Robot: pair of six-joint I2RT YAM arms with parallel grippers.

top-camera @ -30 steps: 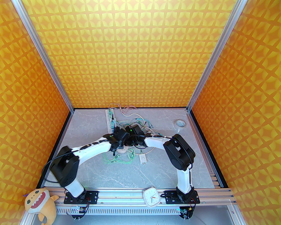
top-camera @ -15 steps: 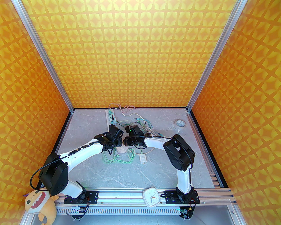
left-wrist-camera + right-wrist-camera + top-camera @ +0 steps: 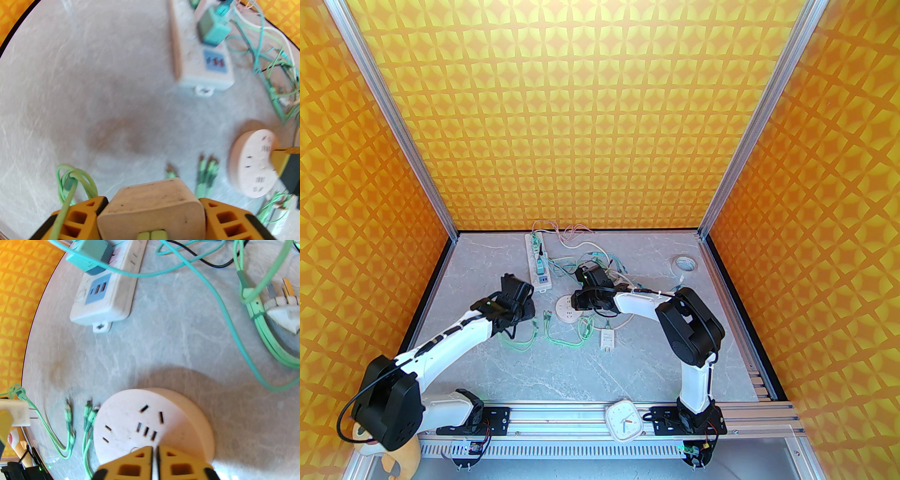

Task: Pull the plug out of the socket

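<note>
We see a matt grey surface (image 3: 628,365) veined like marble. The round socket (image 3: 152,425) is smooth cream plastic; the plug (image 3: 150,211) matches it, faintly speckled. The power strip (image 3: 105,298) is glossy white plastic, the cables (image 3: 264,333) rubbery green, the frame rails (image 3: 562,415) brushed metal.

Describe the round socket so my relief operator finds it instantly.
Start at the long white power strip at the back. Just past its near end, slightly right, lies the round socket, under the right gripper. It is the one disc-shaped piece, cream-coloured, with nothing plugged in.
</note>
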